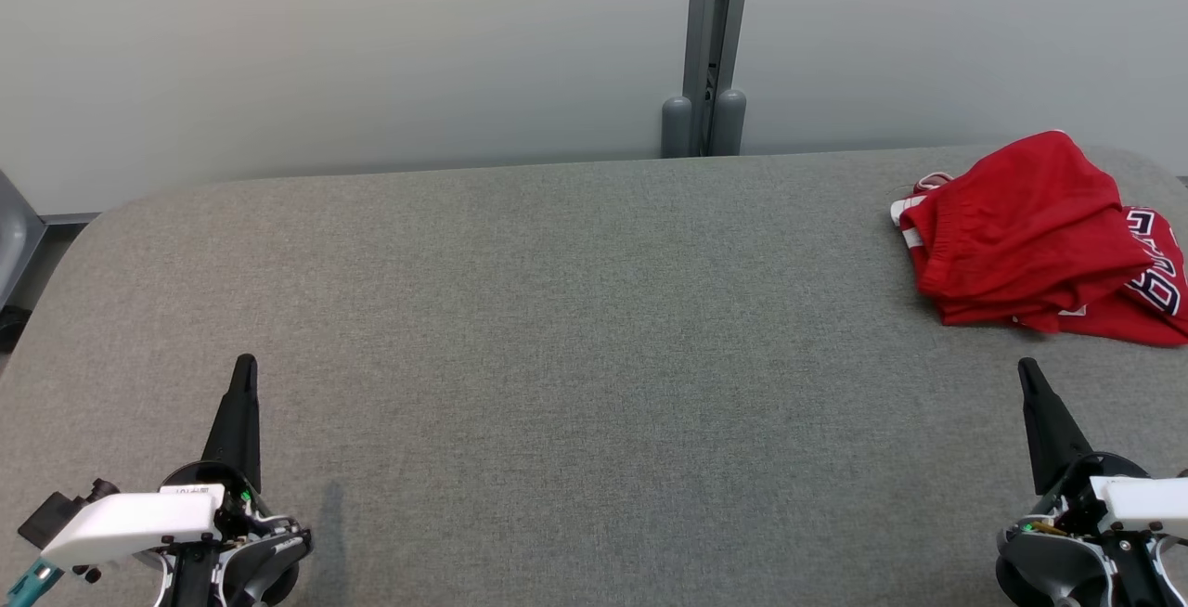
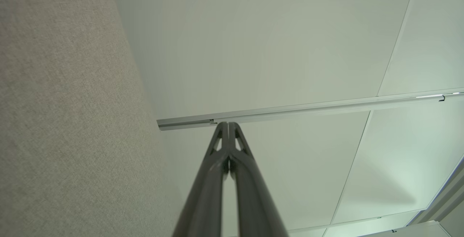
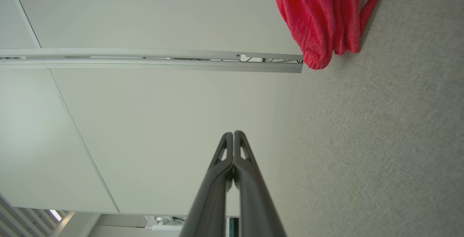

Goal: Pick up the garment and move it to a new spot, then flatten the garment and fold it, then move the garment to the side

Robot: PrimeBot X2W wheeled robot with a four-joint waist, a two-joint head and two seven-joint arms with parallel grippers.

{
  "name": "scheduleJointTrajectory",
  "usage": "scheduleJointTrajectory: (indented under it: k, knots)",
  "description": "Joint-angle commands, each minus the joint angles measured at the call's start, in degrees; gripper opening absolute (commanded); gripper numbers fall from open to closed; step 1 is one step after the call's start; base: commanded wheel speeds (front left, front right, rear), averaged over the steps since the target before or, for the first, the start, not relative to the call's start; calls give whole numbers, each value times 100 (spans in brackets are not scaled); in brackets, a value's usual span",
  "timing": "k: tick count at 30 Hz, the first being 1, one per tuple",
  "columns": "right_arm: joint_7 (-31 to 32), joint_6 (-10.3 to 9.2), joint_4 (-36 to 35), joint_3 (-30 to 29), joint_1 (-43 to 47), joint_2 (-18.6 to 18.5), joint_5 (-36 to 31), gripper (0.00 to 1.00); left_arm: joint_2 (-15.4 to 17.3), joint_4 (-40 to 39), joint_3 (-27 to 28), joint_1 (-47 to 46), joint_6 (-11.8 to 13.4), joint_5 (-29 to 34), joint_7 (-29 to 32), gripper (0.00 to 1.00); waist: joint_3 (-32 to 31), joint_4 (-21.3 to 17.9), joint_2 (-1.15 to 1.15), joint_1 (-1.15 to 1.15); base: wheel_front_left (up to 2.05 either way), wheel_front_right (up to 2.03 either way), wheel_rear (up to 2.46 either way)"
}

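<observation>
A red garment (image 1: 1035,231) with white trim and dark lettering lies bunched at the far right of the grey fabric table (image 1: 557,329). The right wrist view shows the garment (image 3: 319,16) at its top, beyond my fingers. My left gripper (image 1: 245,364) rests at the lower left, shut and empty, its fingers (image 2: 228,124) pressed together. Low on the right, my right gripper (image 1: 1027,368) is shut and empty too, a short way in front of the garment, with its fingertips (image 3: 233,133) closed against each other.
A pale wall runs behind the table, with a grey vertical post (image 1: 713,50) at the back centre. The table's rounded left corner (image 1: 83,226) drops off beside a dark chair part.
</observation>
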Motion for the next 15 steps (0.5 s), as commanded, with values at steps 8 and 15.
scheduleJointTrajectory:
  k: [8,15]
  knots:
    - [19,2,13,-15,-52,-11,-30,0,30,1,19,-51,-27,-8,18,0,0,0,0,0,0,0,0]
    - [20,2,13,-16,-52,-11,-31,0,30,1,19,-51,-28,-8,18,0,0,0,0,0,0,0,0]
